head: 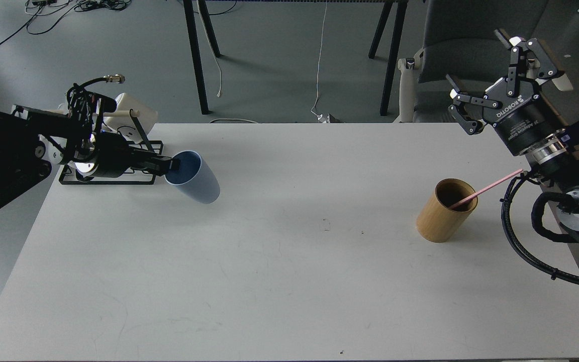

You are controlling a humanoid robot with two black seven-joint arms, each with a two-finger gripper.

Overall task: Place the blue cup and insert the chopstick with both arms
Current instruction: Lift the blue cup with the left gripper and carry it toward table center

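The pale blue cup (pixel 196 178) hangs about upright above the left part of the white table (pixel 289 281), its mouth facing up. My left gripper (pixel 171 164) is shut on the cup's rim, one finger inside the mouth. The pink chopstick (pixel 488 188) leans out of a tan wooden cylinder (pixel 445 210) standing at the right side of the table. My right gripper (pixel 495 75) is open and empty, raised well above and to the right of the cylinder, fingers spread and pointing up and away.
A black wire rack (pixel 133 151) with white mugs (pixel 128 110) stands at the table's back left, partly behind my left arm. A grey chair (pixel 465 40) and black table legs (pixel 196 55) stand beyond the far edge.
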